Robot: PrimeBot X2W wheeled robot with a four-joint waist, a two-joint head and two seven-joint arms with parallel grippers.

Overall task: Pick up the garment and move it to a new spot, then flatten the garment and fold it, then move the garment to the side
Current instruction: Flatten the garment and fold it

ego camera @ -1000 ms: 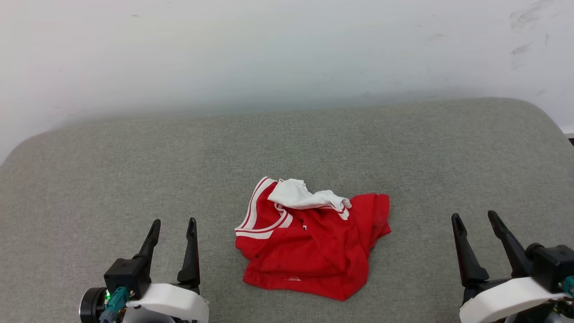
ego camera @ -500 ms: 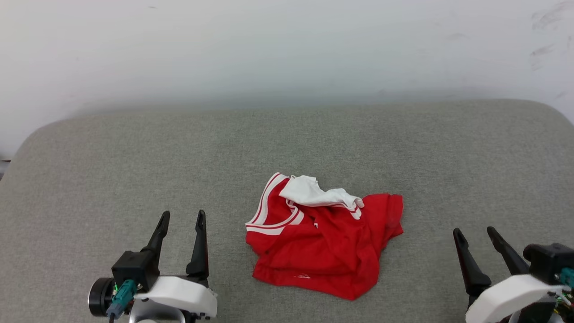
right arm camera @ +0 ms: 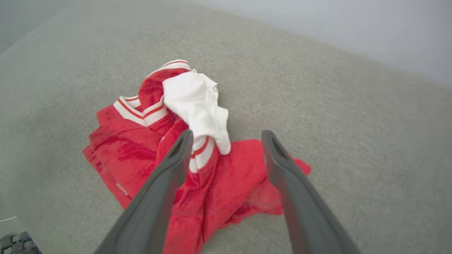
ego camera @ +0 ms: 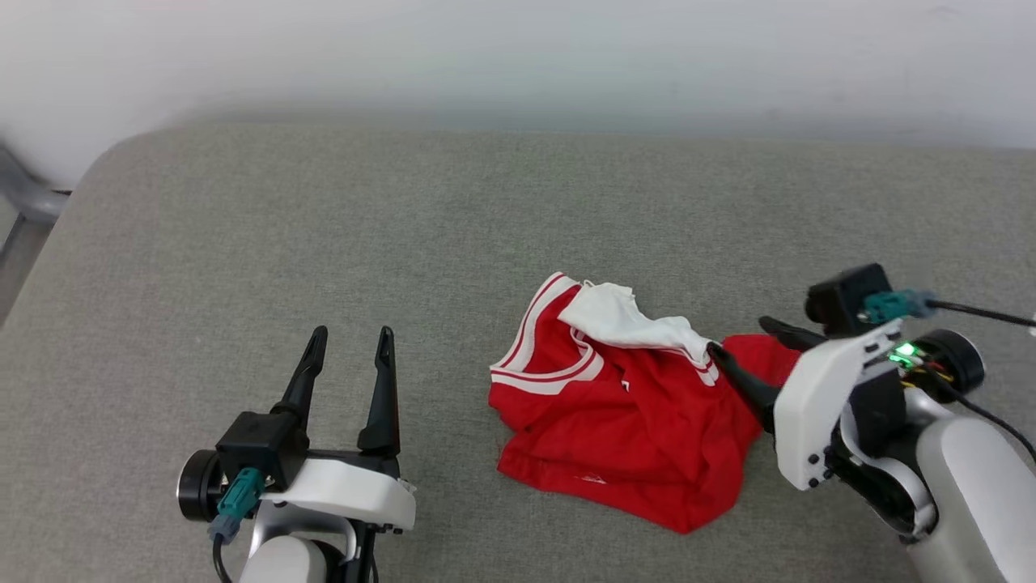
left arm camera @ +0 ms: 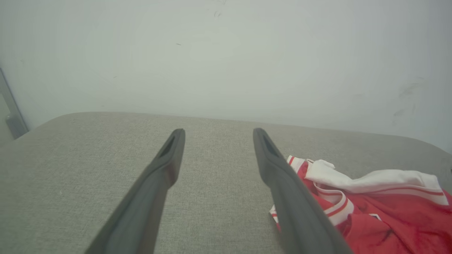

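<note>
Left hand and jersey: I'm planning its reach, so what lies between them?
Nothing but bare grey cushion separates the left hand from the red jersey; the head view shows that stretch.

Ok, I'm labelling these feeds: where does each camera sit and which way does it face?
Head view: on the head, looking down at the cushion, garment, left gripper and right gripper.
Left wrist view: on that wrist, along its open fingers toward the wall; garment at right.
Right wrist view: on that wrist, down its open fingers onto the garment.
All share the garment.
</note>
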